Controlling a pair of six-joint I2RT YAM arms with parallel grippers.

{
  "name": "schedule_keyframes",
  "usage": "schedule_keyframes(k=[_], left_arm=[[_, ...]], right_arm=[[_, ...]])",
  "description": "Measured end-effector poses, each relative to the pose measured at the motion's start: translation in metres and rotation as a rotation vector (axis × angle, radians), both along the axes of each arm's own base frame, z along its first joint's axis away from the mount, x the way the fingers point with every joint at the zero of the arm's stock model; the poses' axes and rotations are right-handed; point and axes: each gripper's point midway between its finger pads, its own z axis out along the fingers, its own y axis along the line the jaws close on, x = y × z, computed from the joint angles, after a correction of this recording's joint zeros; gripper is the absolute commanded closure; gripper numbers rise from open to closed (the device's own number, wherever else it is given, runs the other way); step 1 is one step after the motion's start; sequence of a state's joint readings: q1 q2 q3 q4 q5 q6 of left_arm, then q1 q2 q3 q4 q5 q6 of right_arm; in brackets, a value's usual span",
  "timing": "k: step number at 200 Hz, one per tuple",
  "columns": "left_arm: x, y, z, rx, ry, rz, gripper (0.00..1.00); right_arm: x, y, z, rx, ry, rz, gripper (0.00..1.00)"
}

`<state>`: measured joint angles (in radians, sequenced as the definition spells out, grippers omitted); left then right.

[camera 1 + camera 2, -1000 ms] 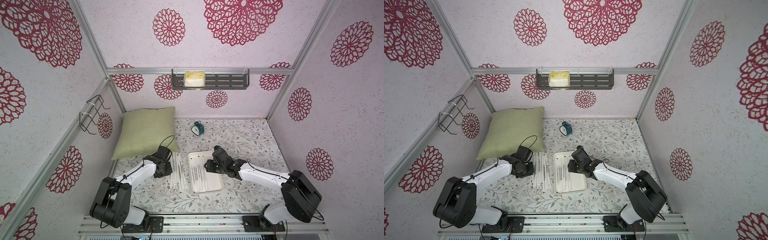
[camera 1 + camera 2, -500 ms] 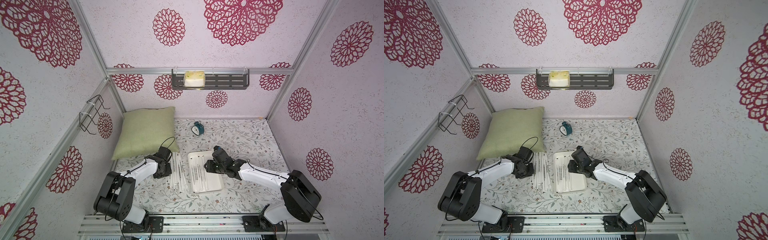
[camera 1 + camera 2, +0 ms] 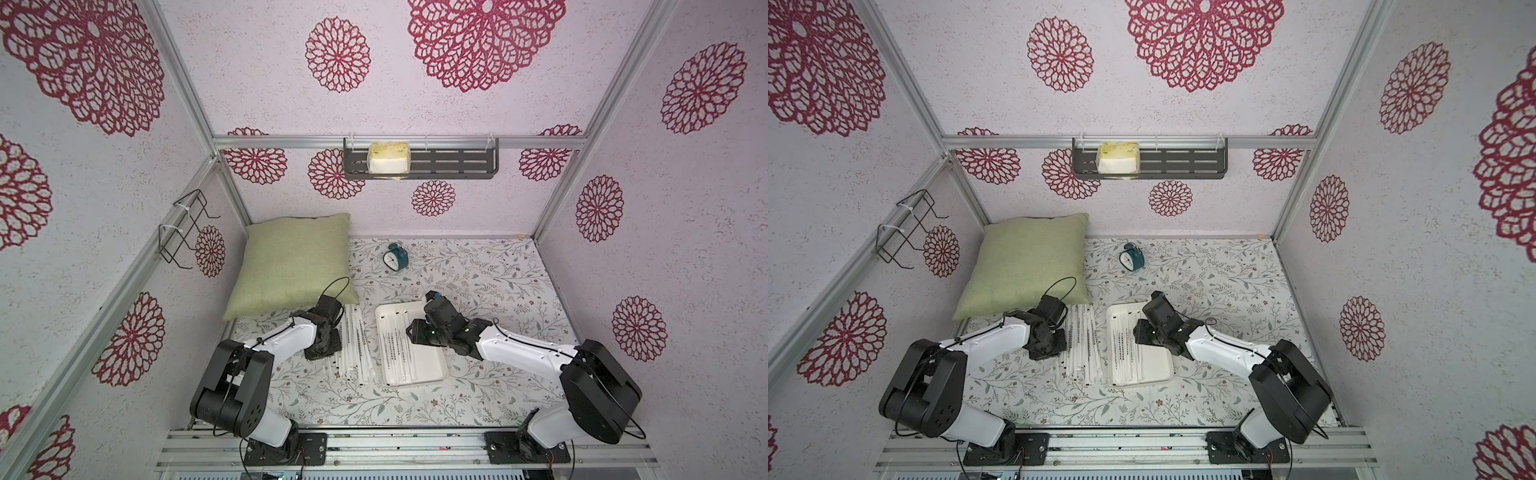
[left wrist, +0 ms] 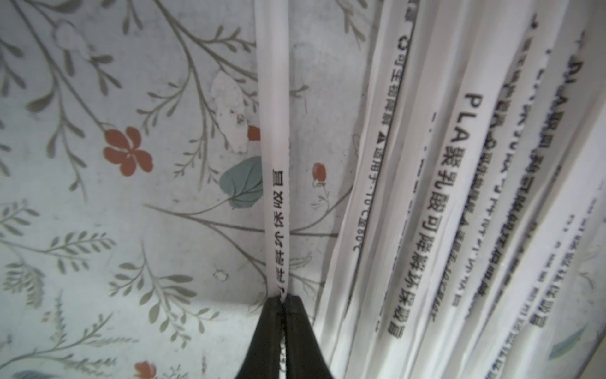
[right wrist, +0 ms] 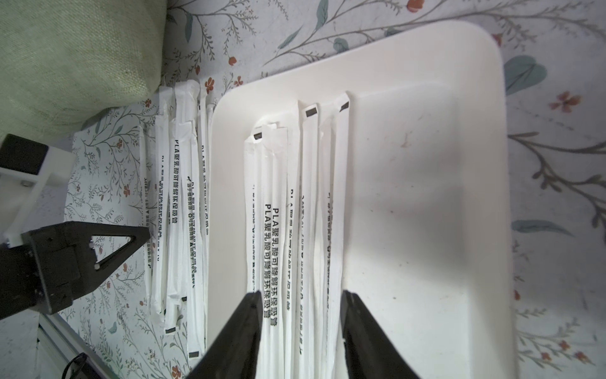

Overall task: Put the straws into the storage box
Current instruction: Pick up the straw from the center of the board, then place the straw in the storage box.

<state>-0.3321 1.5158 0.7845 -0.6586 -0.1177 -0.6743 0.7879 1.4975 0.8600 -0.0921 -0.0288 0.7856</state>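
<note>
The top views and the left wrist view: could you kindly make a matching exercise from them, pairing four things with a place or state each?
Things:
1. green pillow
2. teal alarm clock
3. storage box
4. left end effector

Places or states:
A. shut on one straw
B. holds several straws
C. far left corner of the table
D. on the table beyond the storage box

Pairs: 1-C, 2-D, 3-B, 4-A
</note>
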Motion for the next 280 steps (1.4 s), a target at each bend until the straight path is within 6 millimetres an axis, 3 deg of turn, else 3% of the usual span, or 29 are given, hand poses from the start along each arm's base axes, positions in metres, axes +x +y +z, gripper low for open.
schedule_keyframes(k=[49, 91, 108, 128, 154, 170, 196, 214, 233, 249, 280], left_arm=[[-0.02, 0.0, 0.021, 0.036, -0.005, 0.039, 0.99], [-0.048, -0.02, 0.047, 0.067, -0.004, 0.028, 0.99], [-0.057, -0.038, 0.067, 0.072, -0.019, 0.002, 0.99], [-0.052, -0.064, 0.1, 0.04, -0.083, -0.024, 1.0], [-0.029, -0.105, 0.151, -0.02, -0.204, -0.056, 1.0], [-0.012, -0.139, 0.167, -0.056, -0.261, -0.087, 1.0], [0.014, -0.198, 0.153, -0.06, -0.259, -0.172, 1.0], [0.031, -0.238, 0.128, -0.053, -0.236, -0.226, 1.0], [0.038, -0.263, 0.099, -0.045, -0.201, -0.265, 1.0], [0.042, -0.279, 0.079, -0.031, -0.174, -0.291, 1.0], [0.041, -0.293, 0.052, -0.02, -0.129, -0.314, 1.0]], right_arm=[[0.0, 0.003, 0.001, 0.014, 0.003, 0.008, 0.55], [0.009, 0.0, 0.002, 0.033, 0.017, -0.004, 0.55], [0.017, -0.005, 0.006, 0.042, 0.01, -0.025, 0.56], [0.028, -0.013, 0.01, 0.047, -0.001, -0.054, 0.56], [0.047, -0.037, 0.023, 0.064, -0.033, -0.127, 0.56], [0.06, -0.063, 0.038, 0.083, -0.075, -0.194, 0.56], [0.077, -0.112, 0.062, 0.096, -0.153, -0.313, 0.56], [0.081, -0.144, 0.07, 0.097, -0.184, -0.386, 0.56], [0.078, -0.172, 0.067, 0.086, -0.19, -0.443, 0.56], [0.074, -0.183, 0.058, 0.075, -0.176, -0.462, 0.56], [0.064, -0.182, 0.039, 0.063, -0.132, -0.428, 0.56]])
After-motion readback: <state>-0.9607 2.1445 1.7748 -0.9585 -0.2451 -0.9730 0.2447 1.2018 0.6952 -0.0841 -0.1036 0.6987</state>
